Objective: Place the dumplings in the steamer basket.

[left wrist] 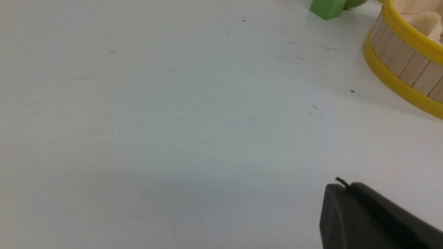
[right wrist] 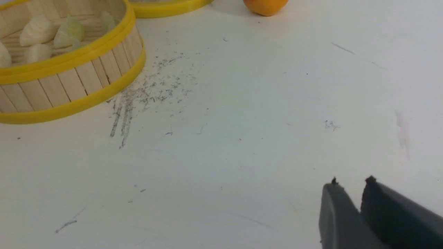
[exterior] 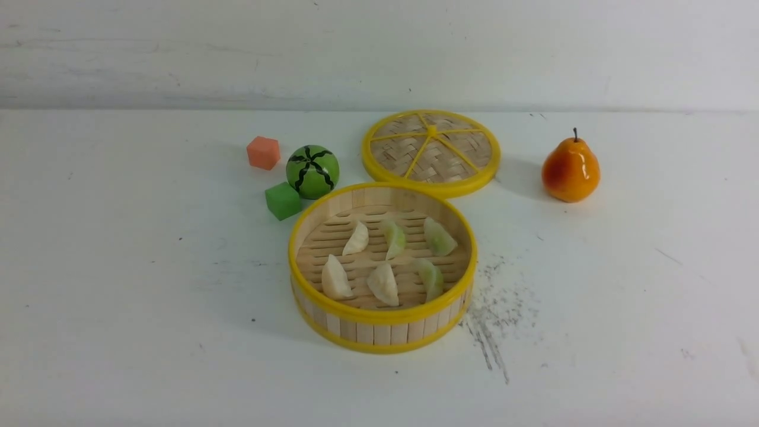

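The steamer basket (exterior: 382, 326) stands at the table's middle, in the front view. Inside it lie the dumplings: three cream-white ones (exterior: 335, 279) toward its left and three pale green ones (exterior: 439, 237) toward its right. Neither arm shows in the front view. In the left wrist view my left gripper (left wrist: 347, 185) is shut and empty above bare table, well apart from the basket (left wrist: 405, 65). In the right wrist view my right gripper (right wrist: 351, 181) is open by a narrow gap, with nothing in it. It hangs away from the basket (right wrist: 69, 86), where several dumplings (right wrist: 38, 31) show.
The woven yellow-rimmed lid (exterior: 431, 151) lies flat behind the basket. A pear (exterior: 570, 169) stands at the back right. A watermelon ball (exterior: 312, 171), a green cube (exterior: 283, 201) and an orange cube (exterior: 263, 152) sit at the basket's back left. Dark scuffs (exterior: 492, 320) mark the table.
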`<action>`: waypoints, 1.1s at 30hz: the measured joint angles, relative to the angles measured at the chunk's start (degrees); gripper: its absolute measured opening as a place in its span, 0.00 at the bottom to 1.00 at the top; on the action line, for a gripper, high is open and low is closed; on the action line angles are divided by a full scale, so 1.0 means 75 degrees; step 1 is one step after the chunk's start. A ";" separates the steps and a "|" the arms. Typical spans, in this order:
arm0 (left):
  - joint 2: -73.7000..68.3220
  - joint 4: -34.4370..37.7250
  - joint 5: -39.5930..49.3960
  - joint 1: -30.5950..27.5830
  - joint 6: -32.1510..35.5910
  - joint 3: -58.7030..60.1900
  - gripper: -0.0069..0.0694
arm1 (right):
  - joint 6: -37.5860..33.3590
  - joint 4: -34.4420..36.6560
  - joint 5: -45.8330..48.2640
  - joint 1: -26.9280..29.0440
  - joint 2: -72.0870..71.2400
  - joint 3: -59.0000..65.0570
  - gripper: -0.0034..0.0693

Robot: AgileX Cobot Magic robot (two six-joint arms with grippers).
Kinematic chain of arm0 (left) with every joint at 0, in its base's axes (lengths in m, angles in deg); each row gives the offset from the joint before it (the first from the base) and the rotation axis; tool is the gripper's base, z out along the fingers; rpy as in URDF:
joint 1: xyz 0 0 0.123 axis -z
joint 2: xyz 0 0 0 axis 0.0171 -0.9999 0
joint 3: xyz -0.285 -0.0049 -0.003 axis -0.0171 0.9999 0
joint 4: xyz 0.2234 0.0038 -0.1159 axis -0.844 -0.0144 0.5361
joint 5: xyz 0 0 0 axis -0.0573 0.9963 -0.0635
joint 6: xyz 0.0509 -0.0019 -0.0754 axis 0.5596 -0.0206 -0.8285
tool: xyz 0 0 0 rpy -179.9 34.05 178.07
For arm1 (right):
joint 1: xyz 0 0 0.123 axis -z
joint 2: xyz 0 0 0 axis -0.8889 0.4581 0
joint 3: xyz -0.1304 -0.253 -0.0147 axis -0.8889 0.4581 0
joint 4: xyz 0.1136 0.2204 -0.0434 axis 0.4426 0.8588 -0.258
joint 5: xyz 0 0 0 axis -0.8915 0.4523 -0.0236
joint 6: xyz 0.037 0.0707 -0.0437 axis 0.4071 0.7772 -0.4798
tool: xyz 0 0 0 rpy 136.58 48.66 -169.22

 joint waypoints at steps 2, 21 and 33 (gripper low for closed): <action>0.0000 0.0000 0.0000 0.0000 0.0000 0.0000 0.07 | 0.0000 0.0000 0.0000 0.0000 0.0000 0.0000 0.20; 0.0000 0.0000 -0.0073 0.0000 0.0000 0.0000 0.07 | 0.0000 0.0006 0.0000 0.0000 0.0000 0.0000 0.23; 0.0000 0.0000 -0.0073 0.0000 0.0000 0.0000 0.07 | 0.0000 0.0006 0.0000 0.0000 0.0000 0.0000 0.25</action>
